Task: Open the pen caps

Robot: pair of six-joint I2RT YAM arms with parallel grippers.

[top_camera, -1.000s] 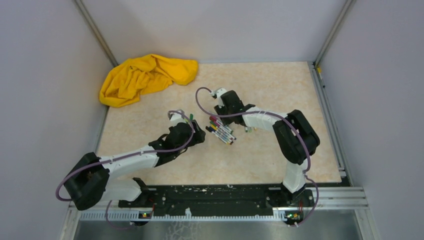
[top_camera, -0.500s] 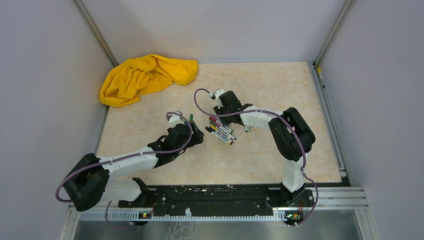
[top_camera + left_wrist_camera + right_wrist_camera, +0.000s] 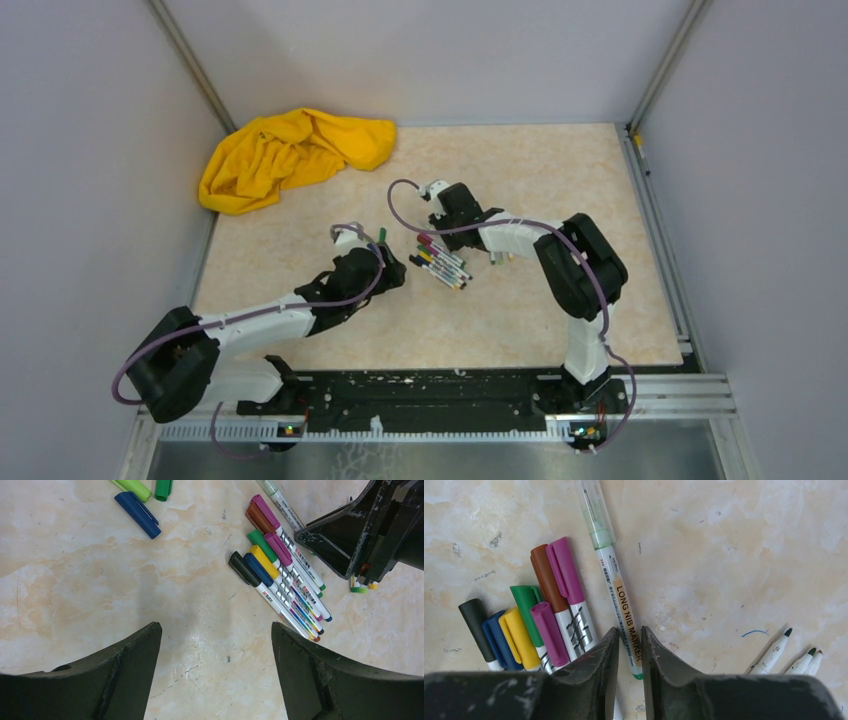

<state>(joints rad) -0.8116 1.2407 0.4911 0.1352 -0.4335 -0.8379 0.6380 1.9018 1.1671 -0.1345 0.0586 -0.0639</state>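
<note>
Closing over the last second, the right claw [image 3: 629, 635] is now pinching the white-barrelled marker pen [image 3: 616, 590]. Its translucent green plastic cap [image 3: 594, 515] is pointing ahead of the fingers, so a pull-off is likely coming. The left claw [image 3: 215, 626] is hanging wide apart, empty. The barrel is reading "LONG NIB MARKER".

Top: fixed high behind arm bases, looking down from far; takes in whole table [image 3: 560, 170]. Left wrist: low, tilted toward pens [image 3: 282, 585] and right gripper [image 3: 356, 572], middling near. Right wrist: nearest, looking straight down at same pens. Shared by all three: pen row.
</note>
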